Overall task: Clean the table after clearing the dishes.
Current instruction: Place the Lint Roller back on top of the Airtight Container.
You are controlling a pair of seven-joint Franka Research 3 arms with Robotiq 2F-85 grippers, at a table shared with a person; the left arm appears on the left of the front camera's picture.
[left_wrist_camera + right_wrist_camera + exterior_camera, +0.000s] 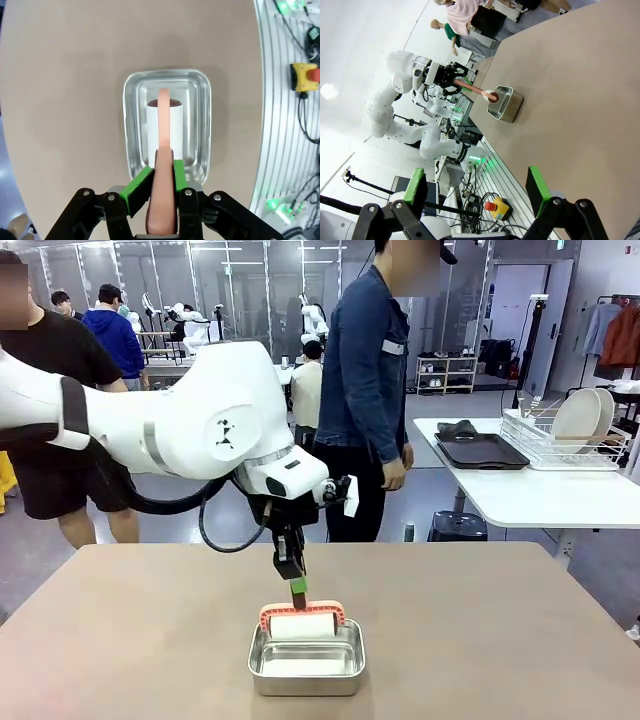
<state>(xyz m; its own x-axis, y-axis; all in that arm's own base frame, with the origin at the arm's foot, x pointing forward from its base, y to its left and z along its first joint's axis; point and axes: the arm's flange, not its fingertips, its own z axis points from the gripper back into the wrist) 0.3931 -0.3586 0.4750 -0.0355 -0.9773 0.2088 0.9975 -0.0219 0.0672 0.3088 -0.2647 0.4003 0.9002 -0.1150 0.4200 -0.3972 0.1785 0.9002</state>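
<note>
- The left claw [159,187] is clamped on the pink handle [163,150] of the roller [302,625], whose white drum hangs just above the steel pan [306,658] near the table's [480,630] front middle. The grip is far from the drum, so the roller could twist or slip between the pads when pressed down.
- Lowering at a tilt could catch the drum on the pan's rim and drag or tip the pan.
- The right claw [476,192] hangs wide and empty, well apart from the pan, so nothing steadies the pan.
- The dishes [585,415] stand in a rack on the white side table [530,495]; the brown table is bare but for the pan and still needs rolling.
</note>
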